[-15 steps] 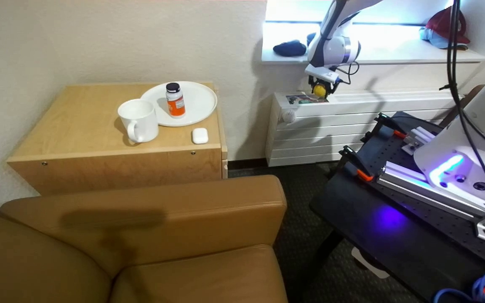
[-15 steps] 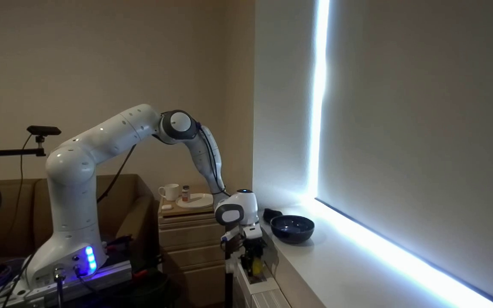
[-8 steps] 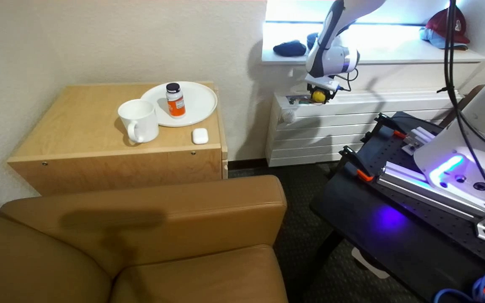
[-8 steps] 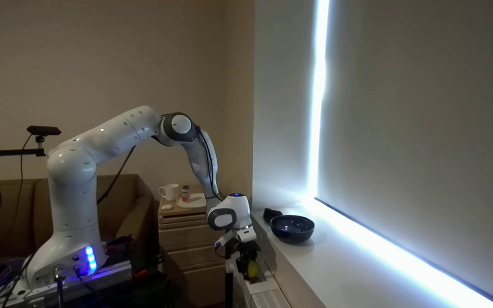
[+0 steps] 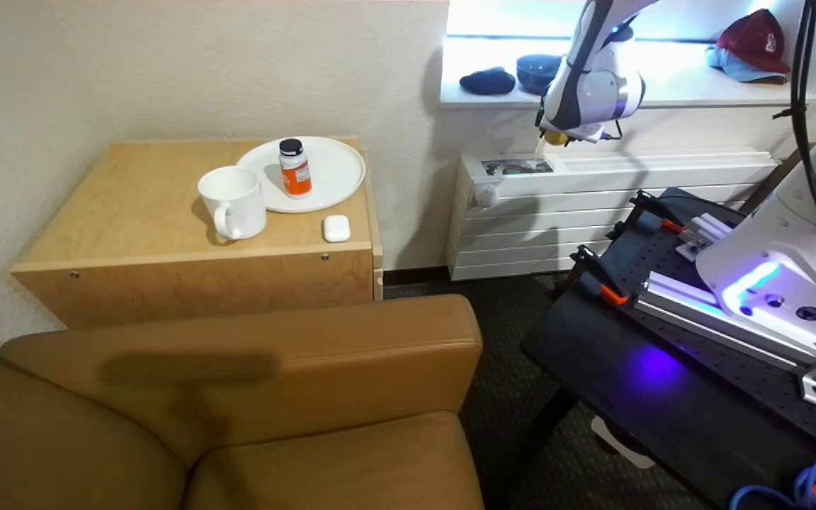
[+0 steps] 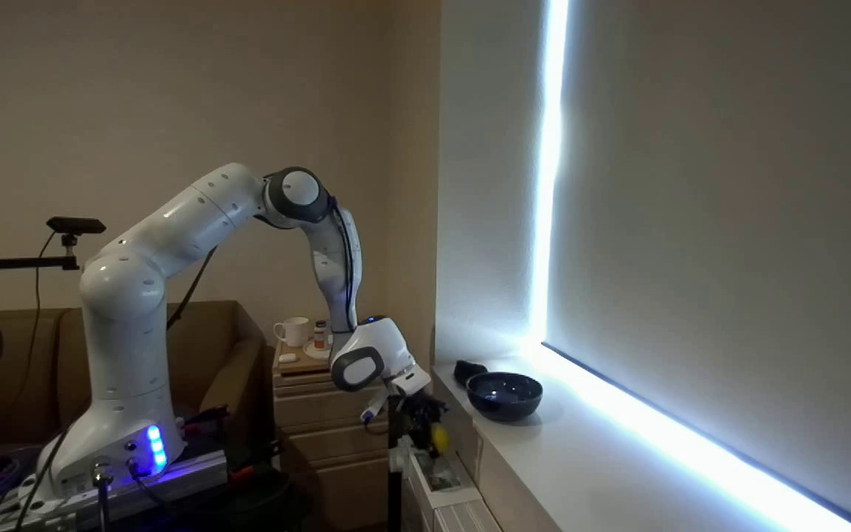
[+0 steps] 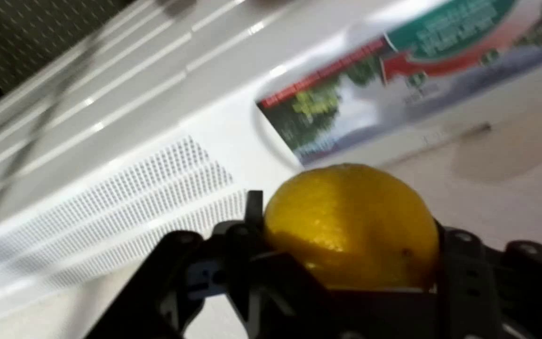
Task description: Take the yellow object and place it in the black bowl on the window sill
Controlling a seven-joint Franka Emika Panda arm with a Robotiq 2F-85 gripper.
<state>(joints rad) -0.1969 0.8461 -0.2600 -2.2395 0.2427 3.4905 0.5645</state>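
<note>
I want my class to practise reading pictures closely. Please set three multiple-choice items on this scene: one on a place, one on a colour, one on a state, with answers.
1. Where is the dark bowl? A on the sofa; B on the window sill; C on the floor.
2. What colour is the mug? A white; B green; C red.
3. How is the gripper? A open, holding nothing; B shut on the mug; C shut on the yellow object.

1 B: an exterior view shows it standing on the sill.
2 A: both exterior views show it white.
3 C: the wrist view shows the object pinched from both sides.
</note>
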